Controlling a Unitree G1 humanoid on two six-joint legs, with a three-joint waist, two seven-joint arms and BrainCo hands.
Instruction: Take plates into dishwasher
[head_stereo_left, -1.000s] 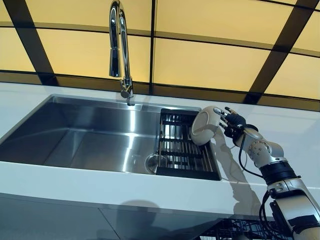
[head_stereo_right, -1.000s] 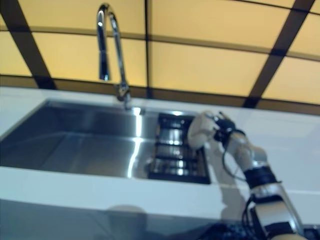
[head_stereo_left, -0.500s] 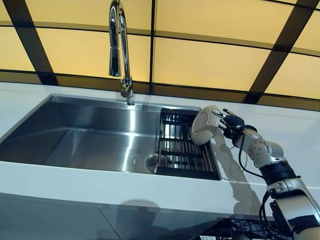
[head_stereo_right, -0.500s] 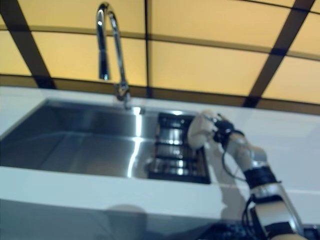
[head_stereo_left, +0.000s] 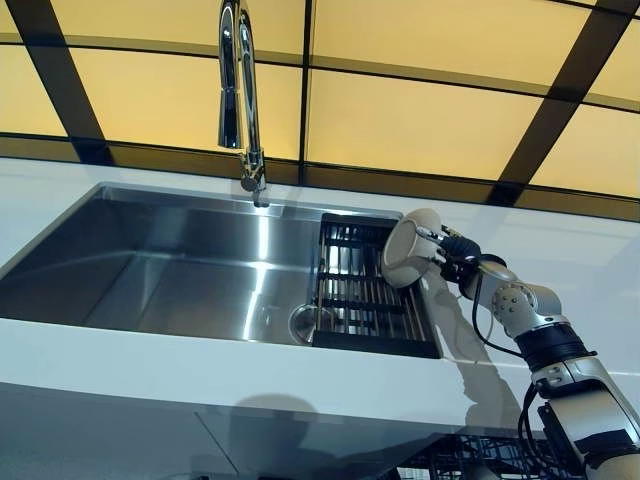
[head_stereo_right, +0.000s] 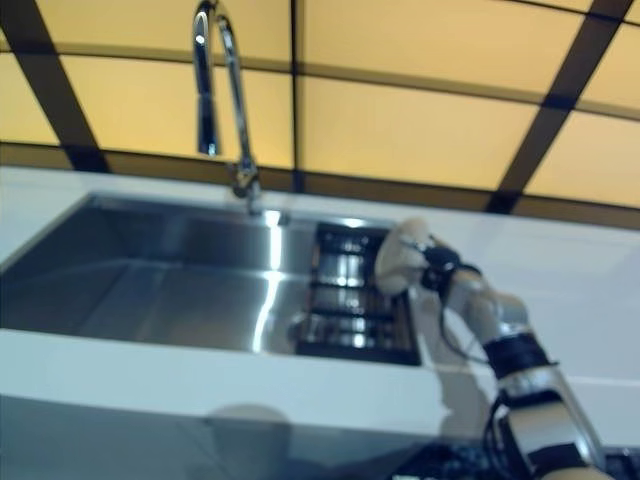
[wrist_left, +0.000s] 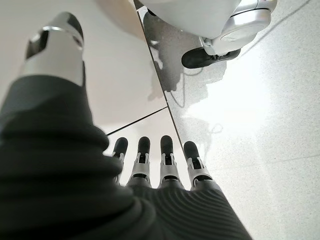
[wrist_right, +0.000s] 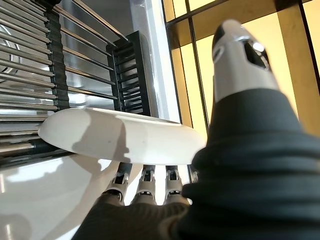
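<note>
Right hand (head_stereo_left: 452, 250) is open around a round white ceramic plate (head_stereo_left: 406, 251) on edge above the right end of the black slatted drying rack (head_stereo_left: 362, 296) set in the stainless steel sink (head_stereo_left: 180, 265); fingers pass behind the plate, thumb on the other side, still spread, probably to grip it for slotting into a dishwasher. Left hand (wrist_left: 150, 165) hangs low, fingers straight, empty. Tall chrome tap (head_stereo_left: 238, 90) at the far sink edge.

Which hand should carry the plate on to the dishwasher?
Right. The right hand is already open around the plate above the sink rack; the left hand hangs open over the floor, far off.
</note>
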